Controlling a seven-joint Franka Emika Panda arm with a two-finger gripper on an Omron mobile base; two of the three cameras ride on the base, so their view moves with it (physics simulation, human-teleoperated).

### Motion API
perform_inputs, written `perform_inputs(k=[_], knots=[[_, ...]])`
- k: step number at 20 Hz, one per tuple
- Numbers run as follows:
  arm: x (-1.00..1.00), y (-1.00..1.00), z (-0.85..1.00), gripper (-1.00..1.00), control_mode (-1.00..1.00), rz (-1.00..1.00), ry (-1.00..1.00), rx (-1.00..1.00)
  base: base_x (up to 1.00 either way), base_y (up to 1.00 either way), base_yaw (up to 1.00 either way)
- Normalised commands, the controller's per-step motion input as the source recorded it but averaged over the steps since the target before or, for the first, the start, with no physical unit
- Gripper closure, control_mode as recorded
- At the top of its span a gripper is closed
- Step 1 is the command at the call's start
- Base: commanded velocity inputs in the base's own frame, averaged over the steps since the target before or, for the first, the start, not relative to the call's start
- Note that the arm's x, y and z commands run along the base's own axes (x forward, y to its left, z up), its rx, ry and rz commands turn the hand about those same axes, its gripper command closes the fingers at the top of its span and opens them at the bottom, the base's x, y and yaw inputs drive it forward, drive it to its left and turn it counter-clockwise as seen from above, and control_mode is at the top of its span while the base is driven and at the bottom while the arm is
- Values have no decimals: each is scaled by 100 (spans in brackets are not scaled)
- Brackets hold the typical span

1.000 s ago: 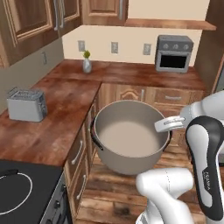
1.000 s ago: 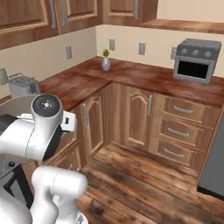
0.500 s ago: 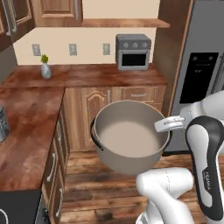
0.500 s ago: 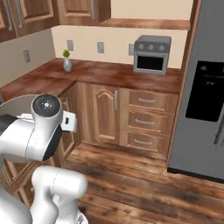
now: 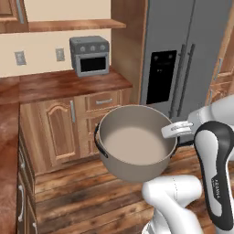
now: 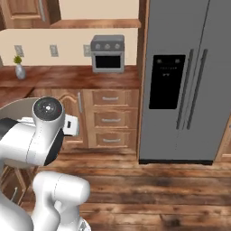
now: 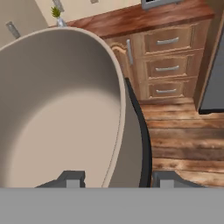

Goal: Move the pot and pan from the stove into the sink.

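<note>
grey-beige pot (image 5: 135,142) clamped at rim by gripper (image 7: 117,180)

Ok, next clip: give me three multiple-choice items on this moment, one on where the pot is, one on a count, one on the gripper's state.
1. Where is the pot?
A. Held in the air over the wooden floor
B. Standing on the counter beside the toaster oven
C. Lying on the floor

2. How many drawers are stacked below the counter, under the toaster oven, in the right base view?
A. One
B. Three
C. Five

3. What is the gripper doing?
A. Open, with nothing between its fingers
B. Shut on the pot's rim wall, one finger inside and one outside
C. Shut on a drawer pull

Answers:
1. A: the left base view shows the pot off every surface, with floorboards beneath it.
2. B: three drawer fronts with silver pulls sit one above another.
3. B: the hand view shows the pot wall and black handle between the two finger tips.
</note>
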Motion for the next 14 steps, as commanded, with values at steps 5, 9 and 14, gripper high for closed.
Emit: perform_inputs(k=[5,9,14], knots=[[0,0,0,100,100,0,0,0,1,0,-50],[0,0,0,100,100,0,0,0,1,-1,-50],[0,0,0,100,100,0,0,0,0,-1,-50]])
